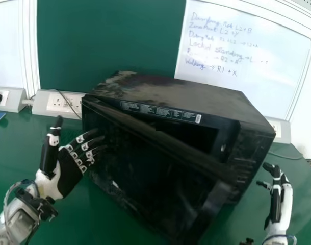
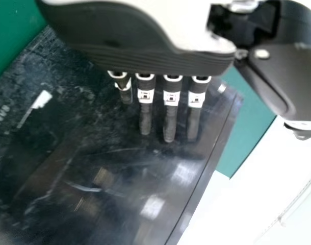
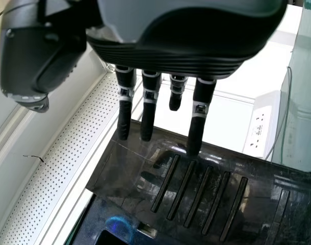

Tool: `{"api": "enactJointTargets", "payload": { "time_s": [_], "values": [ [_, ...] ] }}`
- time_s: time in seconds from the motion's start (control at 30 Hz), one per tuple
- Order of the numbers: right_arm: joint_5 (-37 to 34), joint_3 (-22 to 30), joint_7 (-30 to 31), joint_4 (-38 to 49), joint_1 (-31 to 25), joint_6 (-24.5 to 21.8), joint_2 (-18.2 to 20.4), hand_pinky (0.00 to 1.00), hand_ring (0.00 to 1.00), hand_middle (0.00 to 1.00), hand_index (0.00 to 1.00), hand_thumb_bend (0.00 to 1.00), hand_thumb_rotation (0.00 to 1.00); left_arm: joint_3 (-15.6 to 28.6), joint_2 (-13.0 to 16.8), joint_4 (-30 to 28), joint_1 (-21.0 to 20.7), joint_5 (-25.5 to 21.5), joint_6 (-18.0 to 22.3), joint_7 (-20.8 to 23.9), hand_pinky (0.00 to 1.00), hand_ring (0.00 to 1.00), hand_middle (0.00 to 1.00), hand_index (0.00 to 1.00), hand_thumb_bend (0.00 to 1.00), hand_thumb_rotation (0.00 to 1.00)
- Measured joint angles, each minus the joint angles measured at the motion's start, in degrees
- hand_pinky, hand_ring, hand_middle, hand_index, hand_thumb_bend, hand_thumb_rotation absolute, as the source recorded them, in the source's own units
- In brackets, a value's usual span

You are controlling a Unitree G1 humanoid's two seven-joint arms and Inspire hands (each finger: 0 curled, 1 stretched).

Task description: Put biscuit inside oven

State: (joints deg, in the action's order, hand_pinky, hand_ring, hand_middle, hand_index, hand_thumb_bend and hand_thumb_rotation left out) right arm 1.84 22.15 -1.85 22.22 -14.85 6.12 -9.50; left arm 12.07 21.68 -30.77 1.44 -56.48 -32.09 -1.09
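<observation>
the black oven (image 1: 181,97) stands near the far edge of the green worktop (image 1: 13,148), its door (image 1: 140,173) partly open. by the door's left side, the left hand (image 1: 70,171) has straight, parted fingers. towards the worktop's right edge, the right hand's (image 1: 277,201) fingers are straight, slightly apart.

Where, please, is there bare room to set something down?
Bare green tabletop lies between the black-and-white left hand and the white socket strip, and nearer, between left arm and black boxy oven. It is crowded where the fingers overlap the oven door.
</observation>
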Motion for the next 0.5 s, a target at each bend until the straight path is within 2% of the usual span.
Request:
{"api": "enactJointTargets", "payload": {
  "time_s": [0.07, 0.1, 0.23, 0.27, 0.37, 0.43, 0.47, 0.5],
  "values": [
    [0.01, 0.03, 0.31, -0.36, 0.02, 0.05, -0.16, 0.64, 0.72, 0.74, 0.71, 0.8, 0.32, -0.79, -0.34, 0.98, -0.91, 1.54, 0.02, -1.65, 0.84, 0.81, 0.79, 0.77, 0.51, 0.13],
    [0.01, 0.07, 0.39, -0.4, 0.01, 0.05, -0.19, 0.62, 0.69, 0.74, 0.71, 0.8, 0.32, -1.14, -0.59, 1.57, -1.31, 2.05, 0.02, -2.17, 0.83, 0.81, 0.79, 0.77, 0.52, 0.13],
    [0.02, 0.21, 0.52, -0.43, 0.03, 0.2, -0.39, 0.63, 0.72, 0.74, 0.71, 0.8, 0.31, -1.82, -1.57, 3.05, -2.99, 4.63, 0.02, -3.29, 0.8, 0.79, 0.77, 0.76, 0.57, 0.13],
    [-0.01, 0.24, 0.56, -0.42, 0.02, 0.2, -0.47, 0.6, 0.7, 0.74, 0.71, 0.8, 0.31, -1.89, -1.92, 3.47, -3.34, 5.12, 0.02, -3.55, 0.79, 0.79, 0.77, 0.75, 0.58, 0.13],
    [-0.07, 0.38, 0.75, -0.43, 0.02, 0.2, -0.74, 0.65, 0.73, 0.74, 0.71, 0.8, 0.32, -2.19, -3.19, 4.38, -4.12, 6.37, 0.01, -3.72, 0.79, 0.78, 0.76, 0.75, 0.58, 0.13],
    [-0.11, 0.45, 0.98, -0.43, 0.02, 0.21, -0.9, 0.63, 0.69, 0.74, 0.71, 0.8, 0.33, -2.31, -3.77, 4.62, -4.62, 7.06, 0.01, -3.85, 0.78, 0.78, 0.76, 0.74, 0.57, 0.13],
    [-0.1, 0.48, 1.02, -0.43, 0.02, 0.21, -1.0, 0.58, 0.65, 0.74, 0.71, 0.8, 0.33, -2.32, -4.06, 4.77, -4.88, 7.48, 0.01, -4.01, 0.78, 0.78, 0.76, 0.73, 0.57, 0.12],
    [-0.1, 0.5, 1.04, -0.43, 0.02, 0.21, -1.1, 0.56, 0.65, 0.74, 0.71, 0.8, 0.33, -2.32, -4.42, 5.07, -5.16, 7.95, 0.01, -4.19, 0.79, 0.78, 0.76, 0.74, 0.58, 0.12]
  ]
}}
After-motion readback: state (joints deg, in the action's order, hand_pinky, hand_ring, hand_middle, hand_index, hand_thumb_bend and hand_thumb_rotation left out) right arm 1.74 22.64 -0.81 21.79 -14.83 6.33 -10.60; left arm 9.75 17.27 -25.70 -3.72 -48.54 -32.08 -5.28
